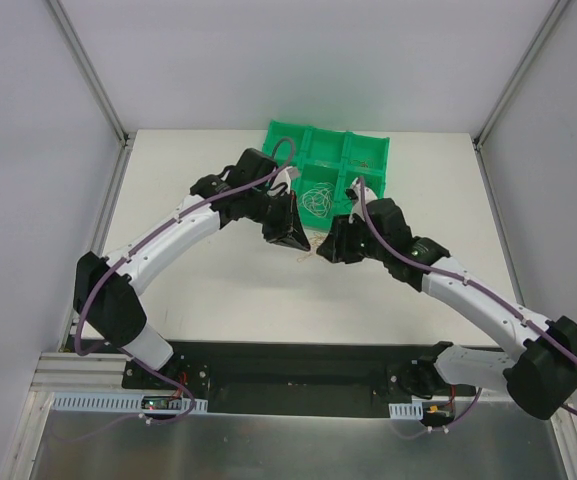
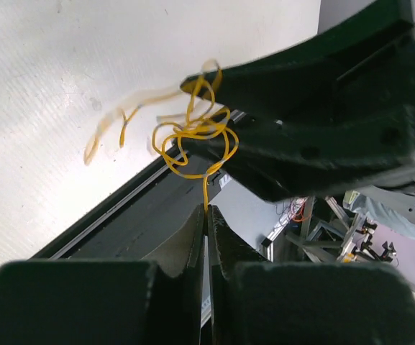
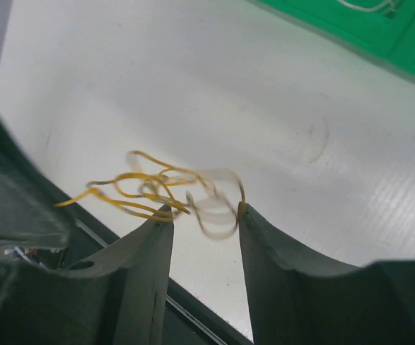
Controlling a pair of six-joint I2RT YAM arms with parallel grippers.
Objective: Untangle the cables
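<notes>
A tangle of thin orange cables (image 2: 193, 136) hangs in the air between my two grippers. My left gripper (image 2: 208, 210) is shut on one orange strand that runs up into the knot. My right gripper (image 3: 203, 212) is open, its fingertips on either side of the tangle (image 3: 157, 190), with strands resting against both tips. In the top view the left gripper (image 1: 290, 238) and right gripper (image 1: 330, 247) meet just in front of the green tray (image 1: 368, 150), the tangle (image 1: 311, 247) between them. Thin white cables (image 1: 316, 197) lie in a tray compartment.
The green tray has several compartments and stands at the back centre of the white table (image 1: 218, 280); its edge shows in the right wrist view (image 3: 365, 29). The black front rail (image 1: 288, 365) runs along the table's near edge.
</notes>
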